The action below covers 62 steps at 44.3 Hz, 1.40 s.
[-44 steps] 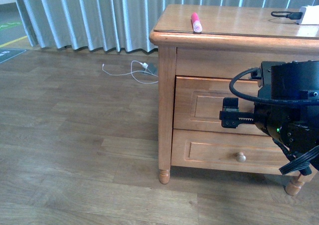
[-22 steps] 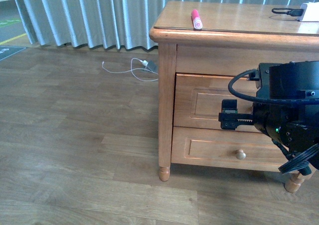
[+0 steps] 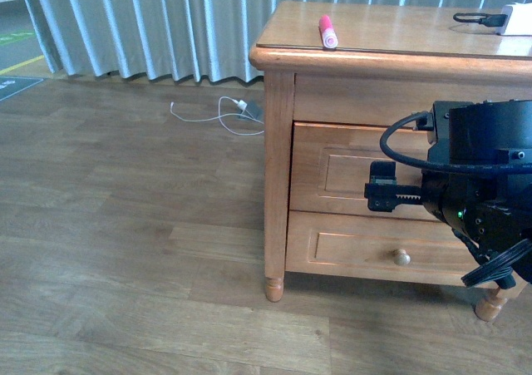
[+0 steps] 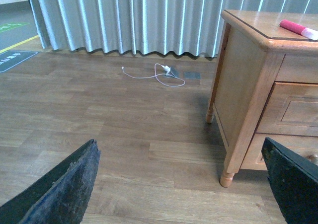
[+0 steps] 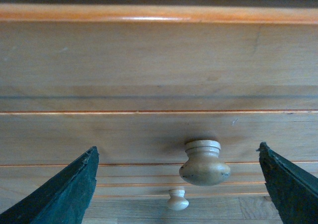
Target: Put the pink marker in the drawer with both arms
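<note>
Nothing done yet, I judge. Pink marker (image 3: 327,34) lies on the cabinet (image 3: 278,175) top, near the front edge. Upper drawer (image 3: 349,171) shut. Right gripper (image 5: 177,147) spread wide, the knob (image 5: 204,164) between its fingers (no contact). Left gripper (image 4: 180,143) spread too, over floor (image 4: 124,114). Pull, pick and drop all remain.

Soft, even daylight, bright without harshness. Brightest on the curtain (image 3: 166,26) behind the cabinet (image 3: 278,150); pale glare along the cabinet's top edge; faint shadow on the floor (image 3: 125,225) beneath it. Crisp in front and left wrist views, slightly soft close against the cabinet's drawer (image 5: 99,134) in right wrist view.
</note>
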Each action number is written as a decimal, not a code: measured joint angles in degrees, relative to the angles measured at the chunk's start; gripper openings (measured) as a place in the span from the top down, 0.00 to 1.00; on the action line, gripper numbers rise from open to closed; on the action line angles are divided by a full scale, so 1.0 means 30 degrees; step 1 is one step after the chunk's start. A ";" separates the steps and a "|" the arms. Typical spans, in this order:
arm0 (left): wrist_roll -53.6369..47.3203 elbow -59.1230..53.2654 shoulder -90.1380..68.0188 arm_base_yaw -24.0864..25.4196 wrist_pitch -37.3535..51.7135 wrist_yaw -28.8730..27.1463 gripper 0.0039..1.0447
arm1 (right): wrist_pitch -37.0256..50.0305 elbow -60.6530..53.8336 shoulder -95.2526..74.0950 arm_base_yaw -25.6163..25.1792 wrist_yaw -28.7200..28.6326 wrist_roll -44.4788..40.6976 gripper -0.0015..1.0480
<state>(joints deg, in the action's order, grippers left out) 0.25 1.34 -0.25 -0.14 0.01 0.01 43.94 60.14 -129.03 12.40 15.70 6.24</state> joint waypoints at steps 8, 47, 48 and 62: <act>0.0000 0.0000 0.0000 0.0000 0.0000 0.0000 0.06 | -0.0160 0.0015 0.0000 -0.0036 0.0051 0.0000 0.40; 0.0000 0.0000 0.0000 0.0000 0.0000 -0.0007 0.06 | -0.3067 -0.3971 0.3388 0.0029 -0.1158 0.0947 0.79; 0.0000 0.0000 0.0000 0.0000 0.0000 -0.0007 0.06 | -0.3140 -0.4146 0.3541 0.0036 -0.1246 0.0976 0.79; 0.0000 0.0000 0.0000 0.0000 0.0000 -0.0007 0.06 | -0.3009 -0.8939 0.7009 0.0073 -0.3045 0.1042 0.79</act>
<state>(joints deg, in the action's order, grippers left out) 0.25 1.34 -0.25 -0.14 0.01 -0.01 34.92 33.32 -108.01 12.62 6.57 9.37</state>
